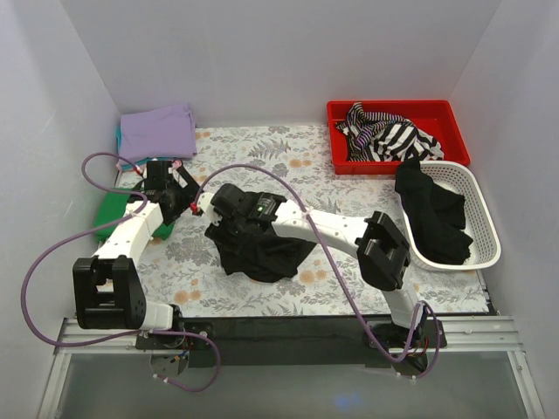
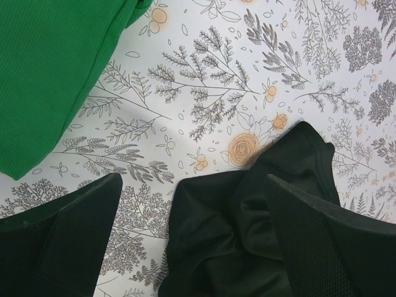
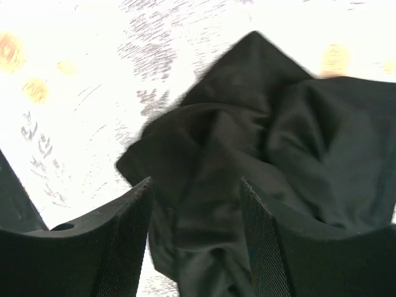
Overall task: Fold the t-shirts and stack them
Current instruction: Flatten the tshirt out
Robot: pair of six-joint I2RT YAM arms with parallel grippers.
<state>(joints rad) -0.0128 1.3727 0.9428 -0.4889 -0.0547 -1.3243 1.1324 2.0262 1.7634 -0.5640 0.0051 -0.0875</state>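
A crumpled black t-shirt (image 1: 260, 251) lies in the middle of the floral mat. My left gripper (image 1: 187, 202) is just left of it; in the left wrist view it (image 2: 193, 185) is open, with a corner of the black shirt (image 2: 247, 235) below and between the fingers. My right gripper (image 1: 218, 216) hovers over the shirt's upper left part; in the right wrist view it (image 3: 195, 185) is open above the black fabric (image 3: 247, 161), not closed on it. A folded lavender t-shirt (image 1: 157, 131) lies at the back left over a teal edge (image 1: 118, 137). A green t-shirt (image 1: 116, 212) lies at the left, also in the left wrist view (image 2: 49, 74).
A red bin (image 1: 445, 113) at the back right holds striped black-and-white cloth (image 1: 389, 135). A white basket (image 1: 485, 236) to the right holds dark garments (image 1: 432, 214) that hang over its rim. White walls close in the left, back and right sides.
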